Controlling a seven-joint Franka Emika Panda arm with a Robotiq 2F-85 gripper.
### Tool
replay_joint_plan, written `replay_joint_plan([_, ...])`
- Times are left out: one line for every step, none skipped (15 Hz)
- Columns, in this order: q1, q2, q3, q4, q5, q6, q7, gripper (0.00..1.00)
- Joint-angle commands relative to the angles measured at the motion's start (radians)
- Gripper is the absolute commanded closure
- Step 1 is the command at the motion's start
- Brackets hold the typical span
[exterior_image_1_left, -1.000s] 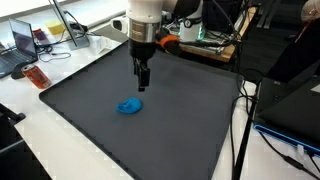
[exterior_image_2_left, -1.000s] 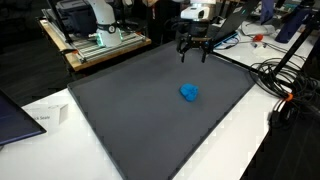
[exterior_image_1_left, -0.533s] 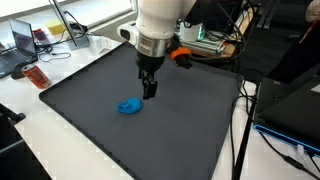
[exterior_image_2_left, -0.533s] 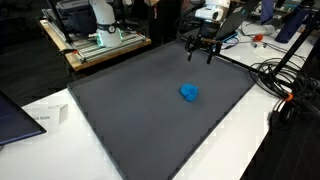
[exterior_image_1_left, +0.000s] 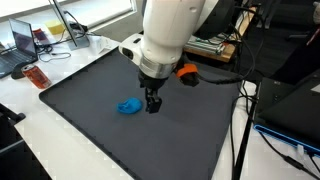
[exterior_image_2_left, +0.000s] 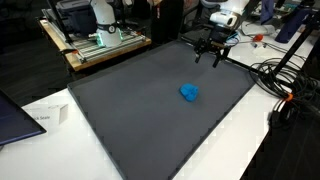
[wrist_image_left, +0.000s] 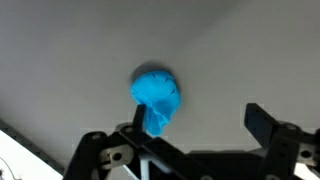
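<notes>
The arm (exterior_image_1_left: 170, 35) tilts over the mat (exterior_image_1_left: 180, 140), gripper (exterior_image_1_left: 152, 103) pointing down, fingers spread empty near blue lump (exterior_image_1_left: 128, 105)

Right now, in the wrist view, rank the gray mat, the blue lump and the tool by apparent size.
1. gray mat, filling the frame.
2. tool, since the tool sits nearest the camera.
3. blue lump.

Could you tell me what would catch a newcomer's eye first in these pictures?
A small bright blue lump lies alone on the wide dark grey mat, the only spot of colour on it. Close by hangs the pincer, its jaws wide open, empty and clear of the lump. In the wrist view the lump sits just ahead of the fingers.
</notes>
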Motion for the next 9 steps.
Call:
replay_joint_plan([-0.032,0.106,0.020,0.181,0.031,-0.098,-0.059,0.00])
replay_joint_plan([-0.042,0.132,0.022,0.222,0.042,-0.118,-0.078,0.00])
replay_joint_plan([-0.052,0.153,0.025,0.258,0.054,-0.138,-0.099,0.00])
replay_joint_plan([-0.061,0.175,0.025,0.295,0.065,-0.156,-0.119,0.00])
replay_joint_plan([-0.071,0.195,0.028,0.332,0.078,-0.173,-0.142,0.00])
replay_joint_plan([-0.079,0.214,0.027,0.368,0.089,-0.192,-0.161,0.00])
replay_joint_plan([-0.090,0.232,0.030,0.405,0.105,-0.215,-0.189,0.00])
replay_joint_plan([-0.098,0.250,0.031,0.439,0.118,-0.232,-0.212,0.00])
replay_joint_plan([-0.108,0.269,0.031,0.475,0.133,-0.258,-0.237,0.00])
